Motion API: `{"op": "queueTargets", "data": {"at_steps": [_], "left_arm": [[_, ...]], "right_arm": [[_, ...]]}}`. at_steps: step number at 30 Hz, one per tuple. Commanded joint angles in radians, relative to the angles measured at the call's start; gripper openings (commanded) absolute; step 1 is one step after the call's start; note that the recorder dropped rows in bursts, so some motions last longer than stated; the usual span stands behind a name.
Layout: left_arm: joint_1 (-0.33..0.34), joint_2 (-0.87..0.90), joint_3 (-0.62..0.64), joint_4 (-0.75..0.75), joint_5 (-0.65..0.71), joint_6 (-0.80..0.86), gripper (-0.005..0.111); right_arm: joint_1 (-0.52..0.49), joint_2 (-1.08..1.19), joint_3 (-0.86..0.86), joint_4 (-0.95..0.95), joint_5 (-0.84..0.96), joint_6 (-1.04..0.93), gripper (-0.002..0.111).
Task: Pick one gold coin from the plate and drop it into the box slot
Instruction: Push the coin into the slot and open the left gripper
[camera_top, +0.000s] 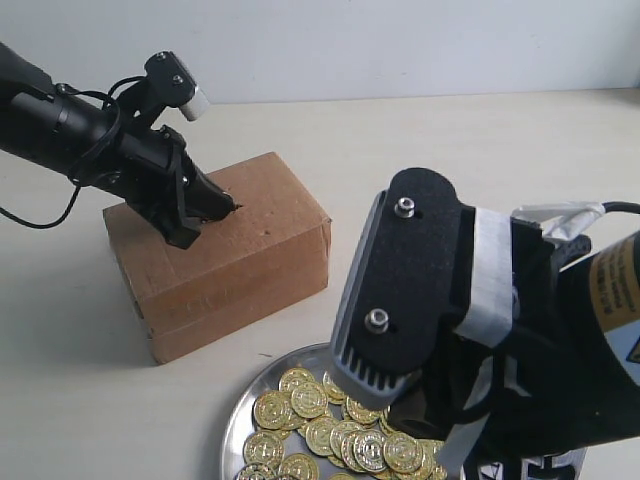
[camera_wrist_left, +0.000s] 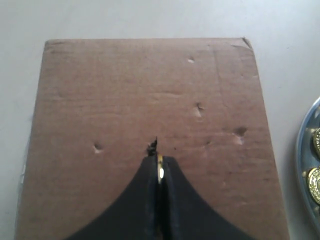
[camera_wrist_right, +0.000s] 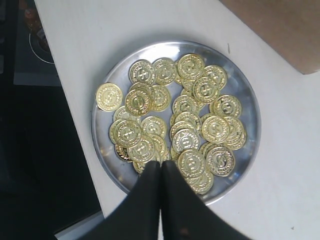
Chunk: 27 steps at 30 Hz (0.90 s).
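The brown cardboard box (camera_top: 230, 255) sits left of centre on the table. My left gripper (camera_top: 228, 207) hovers at its top, shut on a gold coin (camera_wrist_left: 160, 169) held edge-on between the black fingers, right at the dark slot (camera_wrist_left: 152, 146). The silver plate (camera_wrist_right: 243, 87) holds several gold coins (camera_wrist_right: 215, 127) at the near edge of the table. My right gripper (camera_wrist_right: 160, 165) is shut with nothing between its fingers, tips over the plate's coins. In the exterior view the right arm hides much of the plate (camera_top: 238, 412).
The box top (camera_wrist_left: 150, 90) shows a few small dents and punctures. A corner of the box (camera_wrist_right: 280, 30) lies beyond the plate in the right wrist view. The table edge runs next to the plate, with dark floor (camera_wrist_right: 45, 150) beyond it.
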Motion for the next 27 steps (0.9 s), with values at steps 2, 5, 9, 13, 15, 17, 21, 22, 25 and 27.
{"op": "queueTargets", "data": {"at_steps": [2,5,9,13,15,17,21,22,25,27], "left_arm": [[-0.001,0.004,-0.002,-0.004,-0.002,0.006,0.000],[-0.001,0.004,-0.002,-0.004,-0.002,0.006,0.000],[-0.001,0.004,-0.002,-0.004,0.003,0.006,0.012],[-0.001,0.004,-0.002,-0.006,0.003,0.006,0.032],[-0.001,0.004,-0.002,-0.013,0.003,0.006,0.037],[-0.001,0.004,-0.002,-0.013,0.003,0.006,0.036],[-0.001,-0.008,-0.002,-0.013,0.003,-0.001,0.036],[-0.001,-0.018,-0.002,-0.013,0.003,-0.001,0.036],[-0.001,-0.062,-0.002,-0.013,0.007,-0.010,0.036],[-0.001,-0.101,-0.002,-0.009,0.007,-0.030,0.029]], "right_arm": [[-0.002,-0.008,0.003,-0.001,-0.009,0.002,0.000],[-0.002,-0.008,0.003,0.001,-0.009,0.002,0.000],[-0.002,-0.008,0.003,0.003,-0.009,0.002,0.000],[-0.002,-0.008,0.003,0.003,-0.009,0.002,0.000],[-0.002,-0.008,0.003,0.003,-0.009,0.002,0.000],[-0.002,-0.008,0.003,0.003,-0.009,0.002,0.000],[-0.002,-0.008,0.003,0.003,-0.009,0.002,0.000],[-0.002,-0.008,0.003,0.003,-0.009,0.002,0.000],[-0.002,-0.008,0.003,0.003,-0.009,0.002,0.000],[-0.002,-0.008,0.003,0.003,-0.011,0.002,0.000]]}}
